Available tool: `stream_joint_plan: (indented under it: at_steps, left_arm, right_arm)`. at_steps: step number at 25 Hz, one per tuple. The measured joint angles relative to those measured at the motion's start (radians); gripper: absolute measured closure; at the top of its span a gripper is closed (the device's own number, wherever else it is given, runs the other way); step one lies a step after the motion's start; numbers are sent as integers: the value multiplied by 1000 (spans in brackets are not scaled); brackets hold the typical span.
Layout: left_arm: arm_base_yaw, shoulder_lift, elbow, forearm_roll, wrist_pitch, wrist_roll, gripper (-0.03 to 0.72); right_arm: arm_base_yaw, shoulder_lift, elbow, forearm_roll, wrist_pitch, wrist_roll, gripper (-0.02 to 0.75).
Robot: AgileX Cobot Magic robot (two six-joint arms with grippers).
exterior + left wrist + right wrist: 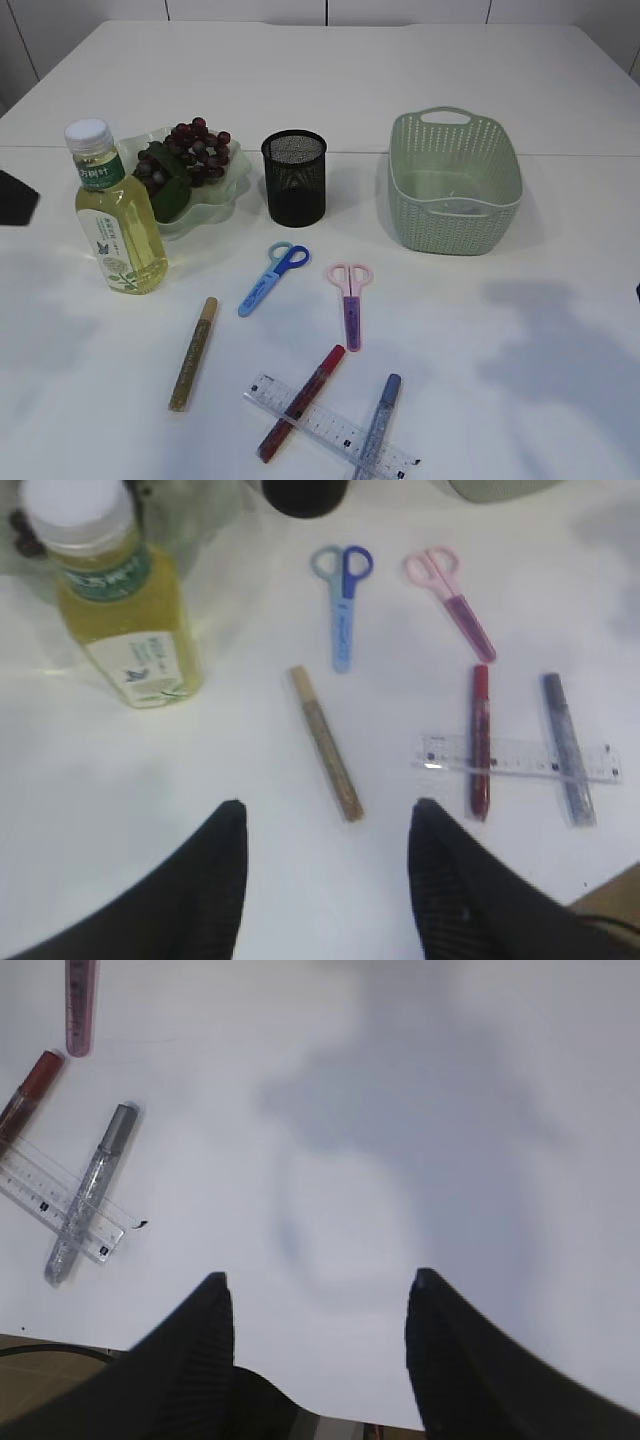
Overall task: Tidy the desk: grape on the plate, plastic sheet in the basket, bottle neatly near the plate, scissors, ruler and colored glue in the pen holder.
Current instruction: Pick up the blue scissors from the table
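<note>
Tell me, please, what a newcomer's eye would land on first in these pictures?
Probably the yellow bottle standing at the left, in front of the plate of dark grapes. Next, the black mesh pen holder and pale green basket behind two scissors, glitter glue sticks and a clear ruler scattered nearer the camera.

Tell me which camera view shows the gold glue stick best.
The left wrist view: the gold glue stick lies whole, close, just ahead of the camera. The exterior view shows it whole but smaller. The right wrist view misses it.
</note>
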State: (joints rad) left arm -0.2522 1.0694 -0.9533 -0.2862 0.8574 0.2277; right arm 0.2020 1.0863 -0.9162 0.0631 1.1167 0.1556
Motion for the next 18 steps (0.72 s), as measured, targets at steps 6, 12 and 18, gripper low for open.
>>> stream_joint_plan:
  at_steps: [6,12,18]
  left_arm:
    - [-178,138,-34,12,7,35,306]
    - [-280,335,-188,45,50,37,306]
    - [-298,568,-415,58,185,35,306]
  right_arm:
    - [0,8,0,5,2,4,300]
    - [0,8,0,20,15,4,300]
    - [0,8,0,35,78,26,300]
